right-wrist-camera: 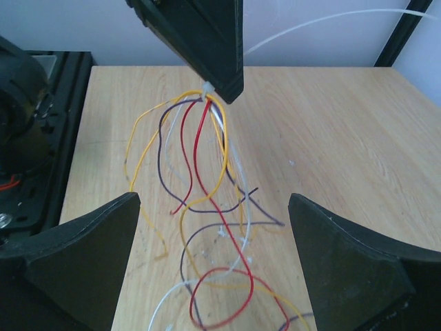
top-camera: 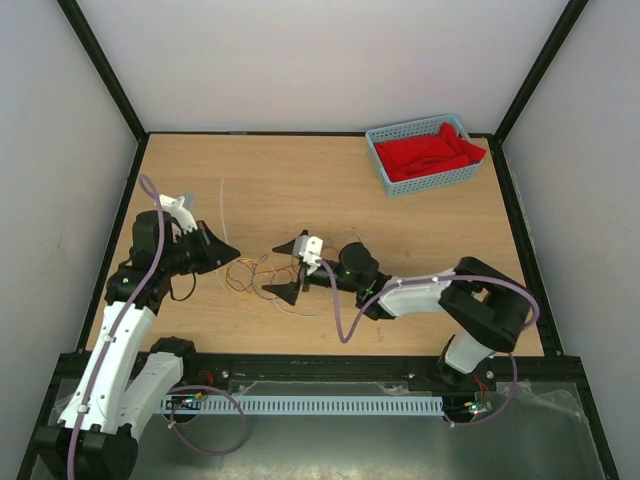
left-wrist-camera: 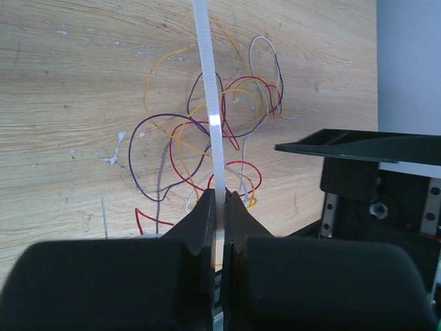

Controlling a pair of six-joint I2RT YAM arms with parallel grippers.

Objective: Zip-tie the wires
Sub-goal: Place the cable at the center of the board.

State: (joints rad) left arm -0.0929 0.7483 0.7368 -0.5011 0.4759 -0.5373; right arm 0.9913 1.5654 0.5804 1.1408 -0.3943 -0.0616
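Left gripper is clamped on the white zip tie strap, pinning it steady. Wires are gathered at the tie head right by its tip, with loose ends trailing onto the wooden table between the arms. Right gripper has its jaws wide apart, holding nothing, facing the bundle. It's likely staged to grab it so the strap can cinch. Loop probably not tight yet.
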